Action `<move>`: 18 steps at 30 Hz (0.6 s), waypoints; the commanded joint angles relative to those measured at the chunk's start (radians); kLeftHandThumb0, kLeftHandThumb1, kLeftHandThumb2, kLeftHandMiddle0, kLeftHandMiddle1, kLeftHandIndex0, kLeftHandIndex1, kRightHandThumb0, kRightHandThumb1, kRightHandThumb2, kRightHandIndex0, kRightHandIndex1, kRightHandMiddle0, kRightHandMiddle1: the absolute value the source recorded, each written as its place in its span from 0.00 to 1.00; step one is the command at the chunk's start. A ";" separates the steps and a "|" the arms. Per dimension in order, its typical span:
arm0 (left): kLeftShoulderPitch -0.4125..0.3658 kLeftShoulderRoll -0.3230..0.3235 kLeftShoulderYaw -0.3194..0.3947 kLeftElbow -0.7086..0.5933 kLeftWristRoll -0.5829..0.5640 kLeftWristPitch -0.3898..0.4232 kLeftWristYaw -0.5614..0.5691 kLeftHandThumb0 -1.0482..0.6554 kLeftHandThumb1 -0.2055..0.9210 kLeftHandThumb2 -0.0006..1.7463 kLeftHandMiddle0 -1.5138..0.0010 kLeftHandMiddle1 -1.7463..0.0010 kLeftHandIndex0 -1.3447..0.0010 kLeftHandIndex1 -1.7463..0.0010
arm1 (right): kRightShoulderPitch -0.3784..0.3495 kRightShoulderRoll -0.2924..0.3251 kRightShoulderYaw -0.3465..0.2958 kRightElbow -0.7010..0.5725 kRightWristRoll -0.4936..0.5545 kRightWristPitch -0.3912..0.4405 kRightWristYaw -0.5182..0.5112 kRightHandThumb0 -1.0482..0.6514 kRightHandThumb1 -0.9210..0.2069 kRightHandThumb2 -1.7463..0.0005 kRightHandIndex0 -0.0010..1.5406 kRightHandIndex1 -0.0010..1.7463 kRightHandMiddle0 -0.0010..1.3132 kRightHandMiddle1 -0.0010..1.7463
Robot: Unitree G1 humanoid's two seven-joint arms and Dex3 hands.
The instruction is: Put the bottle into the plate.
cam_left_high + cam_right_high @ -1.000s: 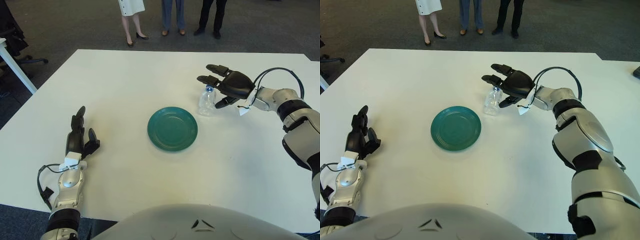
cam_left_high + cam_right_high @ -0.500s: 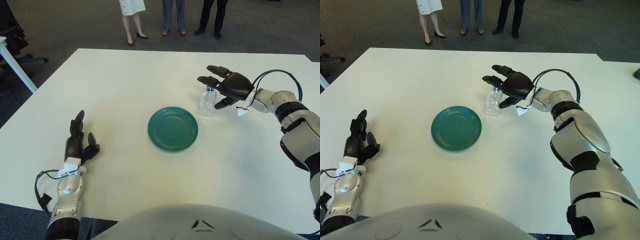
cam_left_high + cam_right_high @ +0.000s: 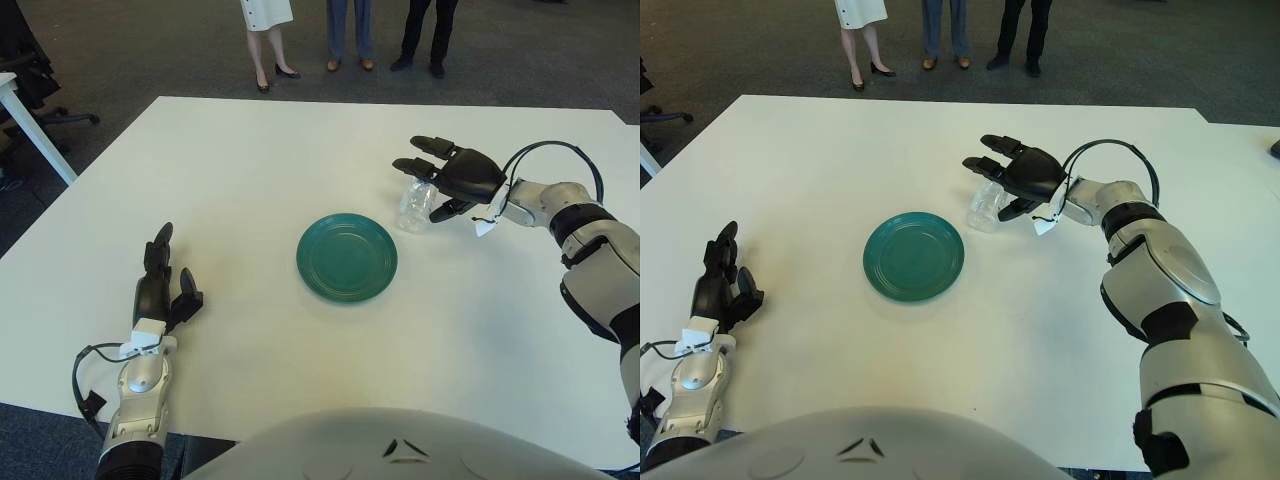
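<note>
- Bottle (image 3: 414, 204) is standing on the white table (image 3: 250, 170), at 1 o'clock from the green plate (image 3: 347, 257) (just apart).
- Right hand (image 3: 455, 176) is cupping it, fingers spread over its cap.
- Left hand (image 3: 160, 291) is idling at the plate's 8 o'clock, fingers relaxed.

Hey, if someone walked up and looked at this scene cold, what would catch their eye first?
Probably the green plate at the middle of the white table, the only strong colour there. Next, the right hand, fingers spread over a clear bottle just right of the plate and beyond it, not yet closed on it. The left hand shows near the table's front left edge.
</note>
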 commanded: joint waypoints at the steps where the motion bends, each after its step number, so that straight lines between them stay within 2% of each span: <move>1: 0.038 -0.040 -0.027 0.068 0.013 -0.015 -0.005 0.04 1.00 0.58 0.90 1.00 1.00 0.75 | -0.006 -0.013 0.025 0.004 -0.029 0.000 -0.011 0.00 0.00 0.75 0.10 0.00 0.00 0.16; 12: 0.061 -0.048 -0.028 0.076 0.013 -0.055 0.000 0.04 1.00 0.58 0.90 1.00 1.00 0.74 | -0.019 -0.019 0.052 0.013 -0.040 -0.008 0.000 0.00 0.00 0.75 0.08 0.00 0.00 0.17; 18: 0.103 -0.051 -0.021 0.054 -0.001 -0.078 -0.007 0.04 1.00 0.59 0.90 1.00 1.00 0.73 | -0.012 -0.015 0.076 0.017 -0.058 0.000 -0.036 0.00 0.00 0.75 0.08 0.00 0.00 0.17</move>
